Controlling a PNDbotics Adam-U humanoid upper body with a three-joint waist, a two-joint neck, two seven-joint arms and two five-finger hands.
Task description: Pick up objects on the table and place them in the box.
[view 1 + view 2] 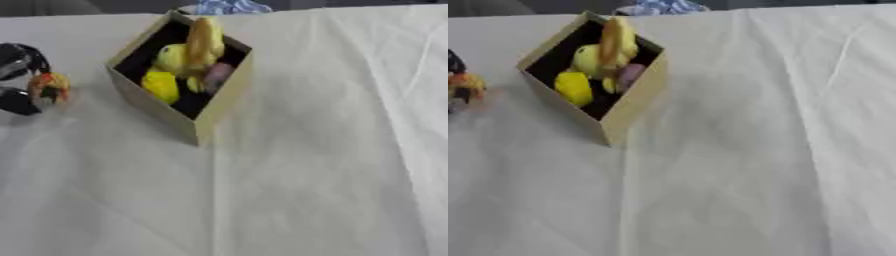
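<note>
Left eye view: a tan cardboard box, open at the top and dark inside, stands turned cornerwise on the desk, which is draped in a smooth white cloth with soft creases. Inside the box lie rounded yellow fruit-like pieces, a long curved yellow-orange piece leaning upright, and a small dull pinkish piece. At the left edge, well apart from the box, the robot's black left hand curls around a small round orange-and-yellow object. A blue-and-white patterned thing shows behind the box.
</note>
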